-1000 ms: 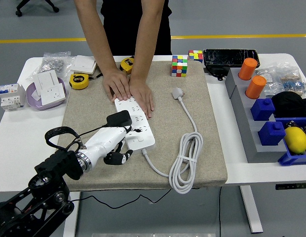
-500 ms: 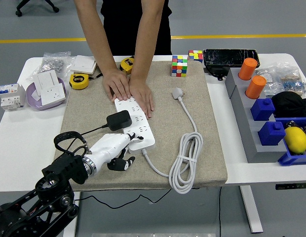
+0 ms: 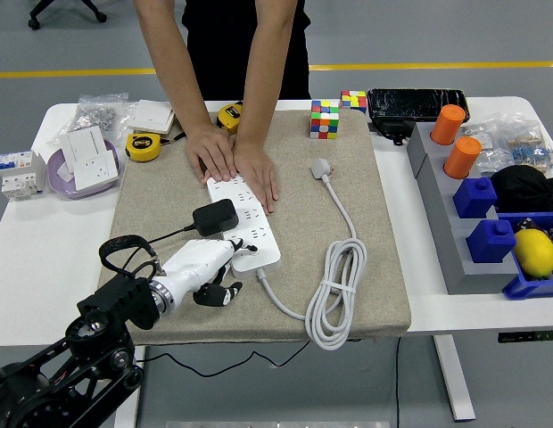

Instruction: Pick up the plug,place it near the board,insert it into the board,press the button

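A white power strip (image 3: pixel 247 223) lies on the beige mat (image 3: pixel 259 223). A black plug (image 3: pixel 215 217) sits in one of its sockets, its black cable running left. My left hand (image 3: pixel 225 267) is at the strip's near end, one white finger stretched out onto the strip by its button, the other fingers curled beneath. It holds nothing. A person's two hands (image 3: pixel 234 162) press flat on the strip's far end. The strip's white cord (image 3: pixel 334 290) lies coiled to the right, ending in a white plug (image 3: pixel 322 167). My right arm is out of view.
Two Rubik's cubes (image 3: pixel 325 119), tape measures (image 3: pixel 144 145) and a purple dish of white sockets (image 3: pixel 85 165) lie at the back. A grey rack with orange cylinders (image 3: pixel 455 143), blue blocks (image 3: pixel 482 218) and a yellow lemon (image 3: pixel 534 251) stands at the right.
My left hand moved down slightly at the strip's near end with one finger extended. The person's hands stayed put.
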